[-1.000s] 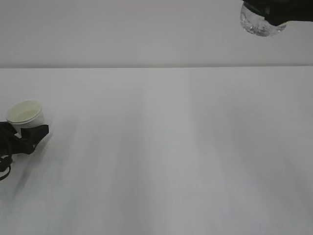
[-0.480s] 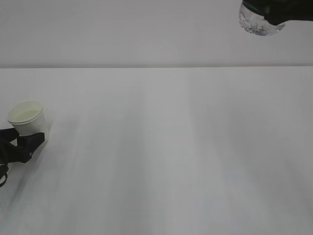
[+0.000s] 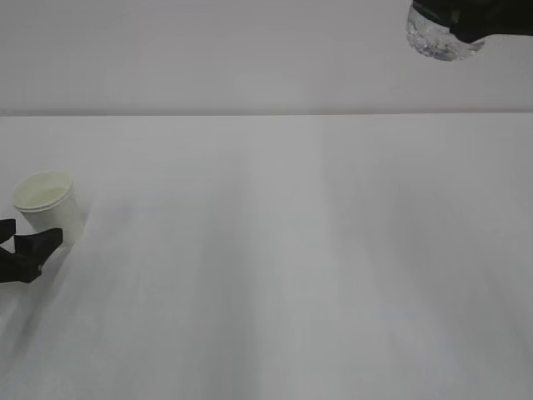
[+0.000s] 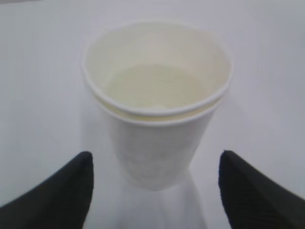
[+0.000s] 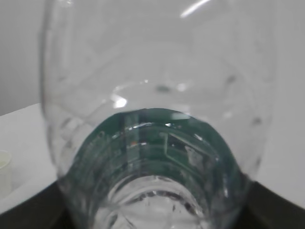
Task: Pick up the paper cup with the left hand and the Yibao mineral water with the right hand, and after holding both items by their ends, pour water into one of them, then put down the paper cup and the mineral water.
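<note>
The paper cup [image 3: 46, 204] stands upright on the white counter [image 3: 275, 250], close to its left edge. It has a rolled rim and a pale inside. From the left wrist view, the cup [image 4: 156, 102] sits between the two black fingers [image 4: 62, 188], but they do not touch it. There is a gap on each side.

The left claw [image 3: 25, 250] is spread wide and low by the counter, just in front of the cup, at the left edge.

The Yibao mineral water [image 3: 437, 37] is high in the air over the far right part of the counter, well apart from the cup. The right claw [image 3: 466, 17] is pinching it. Only the clear round end of the bottle sticks out. In the right wrist view, the bottle [image 5: 157, 119] fills the picture, with its dark green label showing through the clear ribbed plastic.
</note>
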{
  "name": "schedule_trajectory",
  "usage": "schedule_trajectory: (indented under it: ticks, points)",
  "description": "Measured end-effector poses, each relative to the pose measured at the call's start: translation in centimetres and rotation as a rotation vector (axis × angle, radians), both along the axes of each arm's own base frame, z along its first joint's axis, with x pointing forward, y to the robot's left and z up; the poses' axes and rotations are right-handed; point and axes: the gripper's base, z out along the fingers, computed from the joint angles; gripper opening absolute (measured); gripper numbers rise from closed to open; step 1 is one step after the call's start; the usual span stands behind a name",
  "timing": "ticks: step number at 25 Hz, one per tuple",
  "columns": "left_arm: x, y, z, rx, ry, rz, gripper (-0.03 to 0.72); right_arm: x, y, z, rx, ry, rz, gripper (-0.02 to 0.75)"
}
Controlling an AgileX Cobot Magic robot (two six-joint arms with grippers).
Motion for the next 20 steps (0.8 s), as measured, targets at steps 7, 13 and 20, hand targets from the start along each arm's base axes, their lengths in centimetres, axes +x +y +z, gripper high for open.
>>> schedule_trajectory:
  ticks: [7,13,20]
  points:
    - [-1.5,-0.3,1.0,0.002,-0.003,0.001,0.582,0.0,0.1,0.0,0.004,-0.002,0.007,0.473]
    - [-2.2,-0.4,1.7,0.003,-0.011,0.003,0.569,0.0,0.1,0.1,0.006,-0.004,0.011,0.473]
    - [-2.4,-0.5,3.3,-0.014,-0.062,0.014,0.557,0.0,0.1,0.1,0.006,-0.004,0.011,0.473]
